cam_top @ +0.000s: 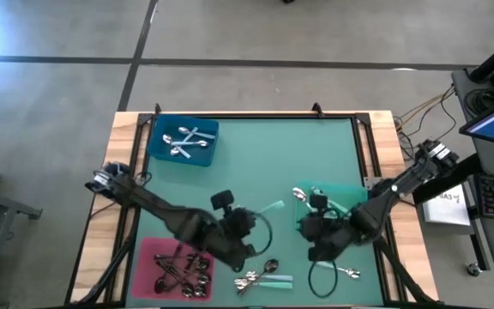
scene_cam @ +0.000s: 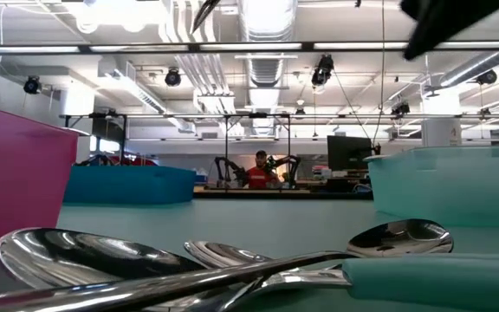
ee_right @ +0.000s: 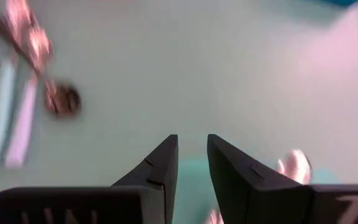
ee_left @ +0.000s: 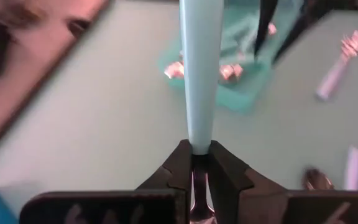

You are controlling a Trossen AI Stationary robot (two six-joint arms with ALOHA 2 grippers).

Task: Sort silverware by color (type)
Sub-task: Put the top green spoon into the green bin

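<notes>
My left gripper (cam_top: 247,225) is over the table's near middle, shut on a mint-green-handled spoon (cam_top: 273,208) whose handle (ee_left: 201,68) points toward the green tray (cam_top: 350,196). My right gripper (ee_right: 192,152) hovers at that tray's near left corner (cam_top: 309,227), open by a narrow gap, with nothing between the fingers. A small pile of spoons (cam_top: 260,276) lies flat near the near edge; it fills the foreground of the low view (scene_cam: 232,269). Pale-blue-handled spoons lie in the blue tray (cam_top: 183,140), and all-metal ones in the pink tray (cam_top: 178,266). My left gripper pinches the spoon between its two fingertips at the metal neck (ee_left: 195,163), just below the end of the mint handle. The handle runs straight out beyond the fingertips, along the fingers' line, and looks clear of the table. The bowl end is hidden behind the fingers.
One more spoon (cam_top: 346,273) lies alone near the near right edge, by a black cable loop (cam_top: 320,276). Mint-handled spoons (cam_top: 303,196) lie in the green tray. The two grippers are close together. Bare green mat (cam_top: 290,154) spans the table's far middle.
</notes>
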